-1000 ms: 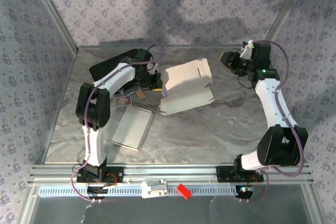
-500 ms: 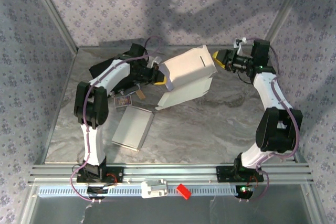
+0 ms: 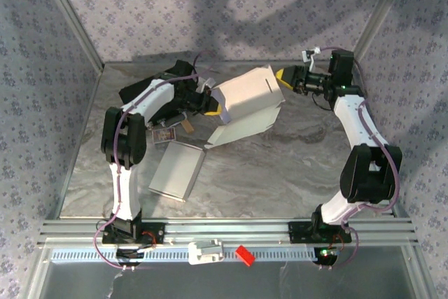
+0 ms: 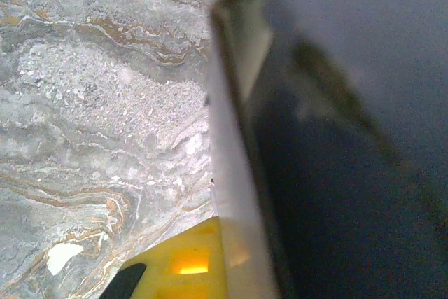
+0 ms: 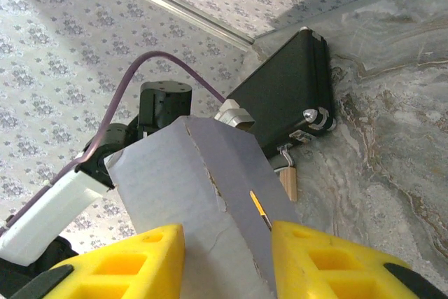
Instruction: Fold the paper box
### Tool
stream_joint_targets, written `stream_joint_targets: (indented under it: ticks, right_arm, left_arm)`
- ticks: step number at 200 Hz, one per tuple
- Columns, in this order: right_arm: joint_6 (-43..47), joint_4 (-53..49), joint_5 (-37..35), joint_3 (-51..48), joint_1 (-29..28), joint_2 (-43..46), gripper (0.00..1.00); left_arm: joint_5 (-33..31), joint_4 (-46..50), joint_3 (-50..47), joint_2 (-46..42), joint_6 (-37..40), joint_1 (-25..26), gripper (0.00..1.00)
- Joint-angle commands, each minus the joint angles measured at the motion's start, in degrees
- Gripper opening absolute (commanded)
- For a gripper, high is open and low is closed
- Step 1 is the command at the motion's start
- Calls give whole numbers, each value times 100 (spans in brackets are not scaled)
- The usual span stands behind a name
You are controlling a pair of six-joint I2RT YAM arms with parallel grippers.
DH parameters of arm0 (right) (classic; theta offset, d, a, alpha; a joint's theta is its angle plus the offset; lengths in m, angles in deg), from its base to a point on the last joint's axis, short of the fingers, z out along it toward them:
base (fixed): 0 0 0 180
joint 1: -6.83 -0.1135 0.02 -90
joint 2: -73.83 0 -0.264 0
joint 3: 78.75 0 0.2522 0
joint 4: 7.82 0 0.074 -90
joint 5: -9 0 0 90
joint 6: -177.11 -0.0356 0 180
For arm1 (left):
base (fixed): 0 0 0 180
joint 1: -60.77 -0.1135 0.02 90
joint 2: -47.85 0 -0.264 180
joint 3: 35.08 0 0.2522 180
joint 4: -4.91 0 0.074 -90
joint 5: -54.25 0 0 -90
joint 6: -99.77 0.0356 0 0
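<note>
Top view: the paper box (image 3: 246, 103), partly folded, is raised at a tilt over the far middle of the marble table (image 3: 294, 166), between the two arms. The left gripper (image 3: 212, 105) is clamped on the box's left edge. In the left wrist view that edge (image 4: 231, 173) runs upward beside a yellow pad (image 4: 185, 260).

The right gripper (image 3: 285, 77) meets the box's far right corner. In the right wrist view its jaws stand apart with the box's creased panel (image 5: 182, 173) between the yellow fingers (image 5: 133, 264). Whether these press on the panel cannot be told.

A black case (image 3: 143, 91) lies at the far left. A small card (image 3: 164, 134) rests near it. A flat grey board (image 3: 176, 171) lies on the table nearer, left of centre, apart from the box.
</note>
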Motion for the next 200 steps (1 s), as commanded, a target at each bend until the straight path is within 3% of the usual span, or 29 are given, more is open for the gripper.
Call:
stream_joint_targets:
  ticks: [1, 101, 200]
  right_arm:
    - [408, -436, -53, 233, -109, 192, 39]
    - [1726, -1863, -1082, 742, -452, 199, 40]
    - [2251, -2480, -1767, 1043, -816, 166, 40]
  left_arm:
    - [205, 123, 269, 66, 127, -34, 0]
    - [163, 163, 170, -84, 205, -22, 0]
    - [24, 141, 119, -202, 199, 37, 0]
